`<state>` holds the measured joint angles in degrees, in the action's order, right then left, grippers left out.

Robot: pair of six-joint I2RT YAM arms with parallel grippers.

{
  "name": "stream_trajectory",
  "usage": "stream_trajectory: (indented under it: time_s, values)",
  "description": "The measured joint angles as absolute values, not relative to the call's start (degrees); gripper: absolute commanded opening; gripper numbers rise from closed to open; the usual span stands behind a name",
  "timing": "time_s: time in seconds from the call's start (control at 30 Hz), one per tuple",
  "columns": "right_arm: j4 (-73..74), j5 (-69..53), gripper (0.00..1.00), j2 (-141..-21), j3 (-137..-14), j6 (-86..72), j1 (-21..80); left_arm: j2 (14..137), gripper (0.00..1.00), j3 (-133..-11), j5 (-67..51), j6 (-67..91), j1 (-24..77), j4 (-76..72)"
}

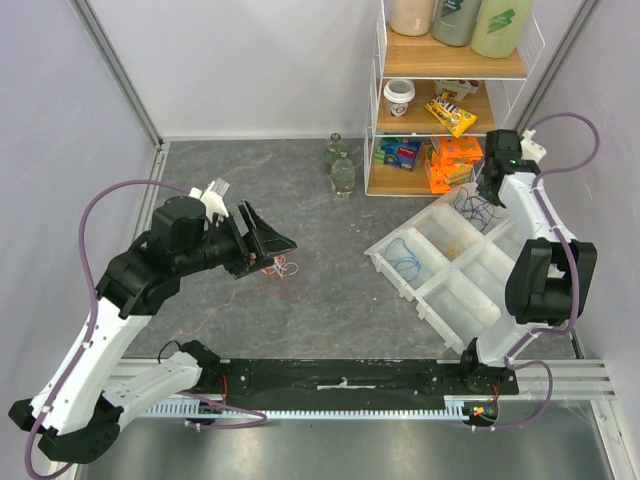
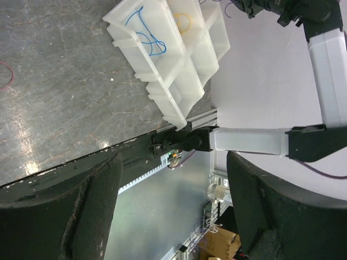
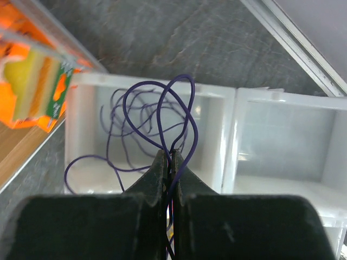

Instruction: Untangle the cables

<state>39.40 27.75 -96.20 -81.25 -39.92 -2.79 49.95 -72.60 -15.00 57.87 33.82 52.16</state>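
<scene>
Left arm: is reaching out high over the worktop, left pincer turned sideways and gaping wide, holding nothing.
Right arm: is bending high over the tray, right pincer clamping the purple cable above the far compartment.
Tangle: is lying on the worktop well below the left pincer.

A shelf was seen at one o'clock, two bottles at twelve, a tray at three.
</scene>
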Motion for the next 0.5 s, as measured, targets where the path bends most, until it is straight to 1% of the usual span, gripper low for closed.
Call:
stream_trajectory:
  time_s: [0.13, 0.23, 0.4, 0.5]
  values:
    - [39.7, 23.0, 0.0, -98.1, -81.6, -42.0, -8.1, 50.7, 0.84, -74.0, -15.0, 55.4, 33.8, 52.9]
    - [39.9, 18.9, 0.0, -100.7, -83.0, -43.1, -10.4, 54.0, 0.84, -77.7, -15.1, 51.7, 33.8, 55.0]
    - [41.7, 14.6, 0.0, -103.0, -83.1, -44.5, -10.7, 63.3, 0.84, -88.4, -16.2, 44.8, 33.8, 57.5]
    - [42.2, 12.8, 0.0, -103.5, -83.1, -45.0, -10.4, 67.4, 0.84, -91.8, -17.2, 41.1, 33.8, 58.6]
